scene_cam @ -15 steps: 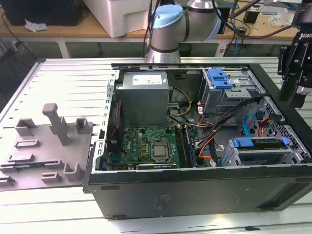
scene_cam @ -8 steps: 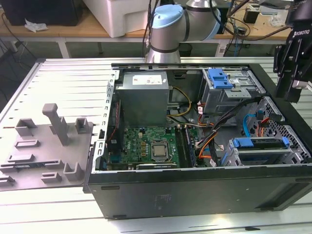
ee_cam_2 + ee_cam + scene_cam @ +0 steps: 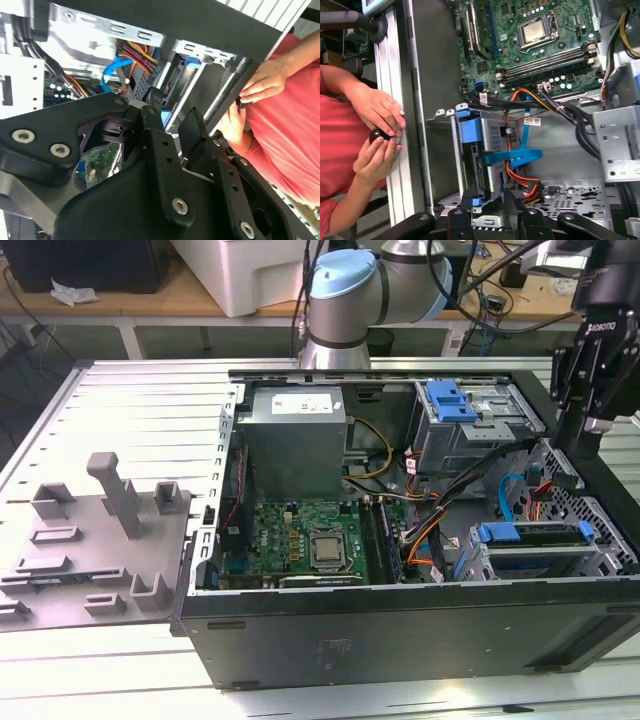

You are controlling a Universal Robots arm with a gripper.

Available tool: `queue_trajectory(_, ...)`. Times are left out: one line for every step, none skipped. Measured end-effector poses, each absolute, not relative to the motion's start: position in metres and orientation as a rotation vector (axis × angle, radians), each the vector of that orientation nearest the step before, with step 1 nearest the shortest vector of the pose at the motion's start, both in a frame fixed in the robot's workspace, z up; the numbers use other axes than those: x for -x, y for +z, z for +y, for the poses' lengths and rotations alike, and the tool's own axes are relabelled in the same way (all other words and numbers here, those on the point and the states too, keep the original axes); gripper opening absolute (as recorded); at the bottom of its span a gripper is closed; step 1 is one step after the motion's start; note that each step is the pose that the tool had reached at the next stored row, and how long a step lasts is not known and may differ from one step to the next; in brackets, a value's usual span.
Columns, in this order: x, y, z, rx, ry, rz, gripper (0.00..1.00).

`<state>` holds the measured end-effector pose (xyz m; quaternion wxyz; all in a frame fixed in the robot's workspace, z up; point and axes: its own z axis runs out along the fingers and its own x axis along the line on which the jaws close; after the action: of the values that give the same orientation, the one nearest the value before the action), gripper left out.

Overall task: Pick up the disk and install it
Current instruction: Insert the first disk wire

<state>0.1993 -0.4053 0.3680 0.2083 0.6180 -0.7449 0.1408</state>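
Note:
The disk (image 3: 530,538), a flat drive in a blue carrier bracket, sits on edge inside the grey drive cage at the case's near corner on the exterior view's right. My gripper (image 3: 580,445) hangs just above and behind that cage, over the perforated case wall. In the first wrist view the disk's blue bracket (image 3: 470,130) lies ahead of the gripper (image 3: 490,197), whose two black fingers (image 3: 467,200) stand apart with nothing between them. The second wrist view shows the gripper (image 3: 172,120) with the same gap.
The open computer case (image 3: 400,625) holds a motherboard (image 3: 310,540), a power supply (image 3: 295,435), cable bundles (image 3: 450,510) and a second cage with a blue latch piece (image 3: 450,400). A person's hands (image 3: 380,130) hold a small black object at the case's edge. A grey fixture plate (image 3: 90,550) lies beside the case.

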Motion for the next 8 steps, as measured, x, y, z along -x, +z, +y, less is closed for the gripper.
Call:
queue_trajectory(-0.200,0.366,-0.403,-1.720,0.392,-2.073,0.41)
queue_trajectory(-0.201,0.365,-0.403,-1.720,0.392,-2.073,0.41)
queue_trajectory(-0.203,0.364,-0.402,-1.720,0.392,-2.073,0.41)
queue_trajectory(-0.204,0.363,-0.402,-1.720,0.392,-2.073,0.41)
queue_trajectory(-0.206,0.361,-0.401,-1.719,0.392,-2.073,0.41)
queue_trajectory(-0.207,0.360,-0.401,-1.718,0.391,-2.074,0.41)
queue_trajectory(-0.208,0.358,-0.401,-1.715,0.390,-2.076,0.41)
queue_trajectory(-0.208,0.355,-0.401,-1.710,0.389,-2.080,0.41)
